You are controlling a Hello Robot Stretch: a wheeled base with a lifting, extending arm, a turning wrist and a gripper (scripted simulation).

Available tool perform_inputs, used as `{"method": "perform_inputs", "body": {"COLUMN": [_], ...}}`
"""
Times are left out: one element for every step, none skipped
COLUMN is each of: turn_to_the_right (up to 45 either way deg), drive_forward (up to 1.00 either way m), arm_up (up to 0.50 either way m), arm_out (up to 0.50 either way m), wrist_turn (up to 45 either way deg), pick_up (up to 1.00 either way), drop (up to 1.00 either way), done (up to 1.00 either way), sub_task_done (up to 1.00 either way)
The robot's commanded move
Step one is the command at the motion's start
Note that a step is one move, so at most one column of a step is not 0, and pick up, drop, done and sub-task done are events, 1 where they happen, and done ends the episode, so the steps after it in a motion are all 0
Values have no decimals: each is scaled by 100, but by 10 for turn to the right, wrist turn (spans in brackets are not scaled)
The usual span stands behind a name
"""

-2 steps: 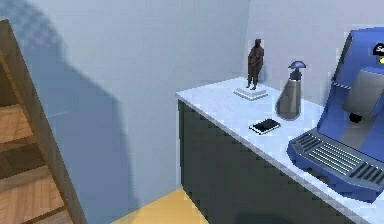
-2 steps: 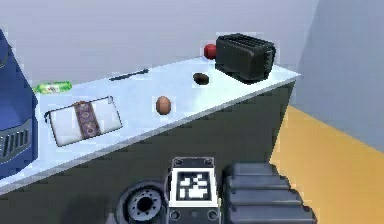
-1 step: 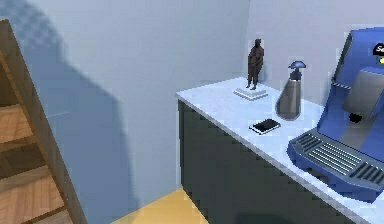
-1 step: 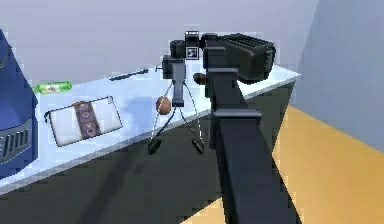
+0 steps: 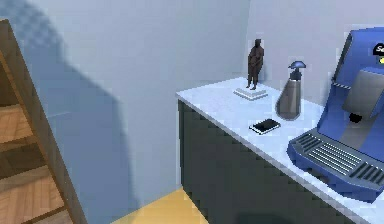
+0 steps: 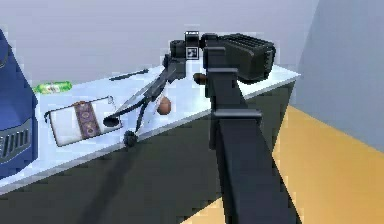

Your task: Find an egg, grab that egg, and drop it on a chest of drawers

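Note:
A small brown egg (image 6: 163, 103) lies on the pale countertop (image 6: 190, 100) in the arm side view. The dark arm rises from the bottom edge to the white marker squares, and the gripper (image 6: 122, 130) reaches down and left from them over the counter. Its thin fingers (image 6: 140, 100) run just left of the egg; I cannot tell whether they touch it. The counter and other items lie behind the gripper's far end, so I cannot tell whether it holds anything.
The same counter carries a black toaster (image 6: 245, 55), a white patterned cloth (image 6: 75, 120), a green item (image 6: 52, 88) and a blue coffee machine (image 6: 10, 110). The forward view has the coffee machine (image 5: 350, 110), a grey bottle (image 5: 291, 92), a dark statuette (image 5: 256, 66), a phone (image 5: 265, 126) and wooden shelving (image 5: 25, 150).

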Motion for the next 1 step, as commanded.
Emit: {"method": "perform_inputs", "body": {"turn_to_the_right": [0], "drive_forward": [0], "arm_up": [0], "arm_out": [0], "wrist_turn": [450], "pick_up": [0], "drop": [0], "done": [0], "sub_task_done": [0]}}
